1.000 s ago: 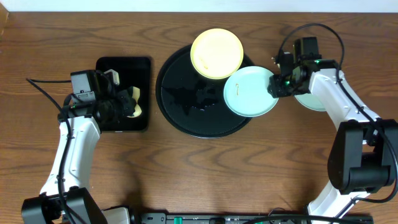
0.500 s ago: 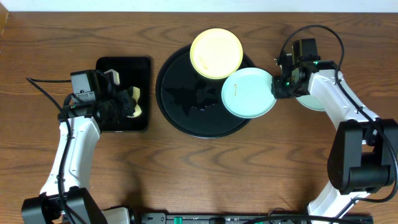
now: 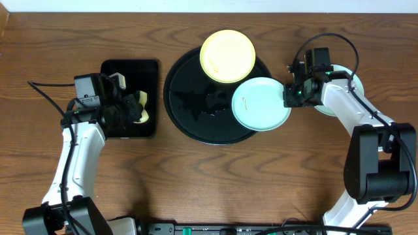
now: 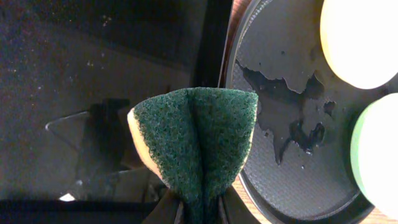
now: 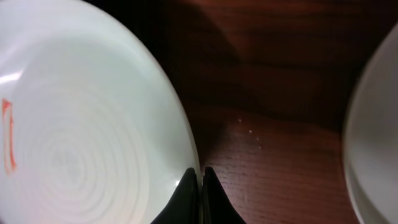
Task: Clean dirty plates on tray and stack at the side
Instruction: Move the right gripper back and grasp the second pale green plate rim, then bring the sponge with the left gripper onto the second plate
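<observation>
Pinching the right rim of the blue-green plate [image 3: 261,104], the right gripper [image 3: 292,96] is holding it out to its left. The left gripper [image 3: 136,108] is squeezing a sponge [image 4: 196,143], well apart from that plate.

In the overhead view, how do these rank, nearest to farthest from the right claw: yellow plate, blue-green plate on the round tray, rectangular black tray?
1. Blue-green plate, right beside the right claw, at the round tray's right edge.
2. Yellow plate, at that tray's far rim.
3. Rectangular black tray, far to the left.
</observation>
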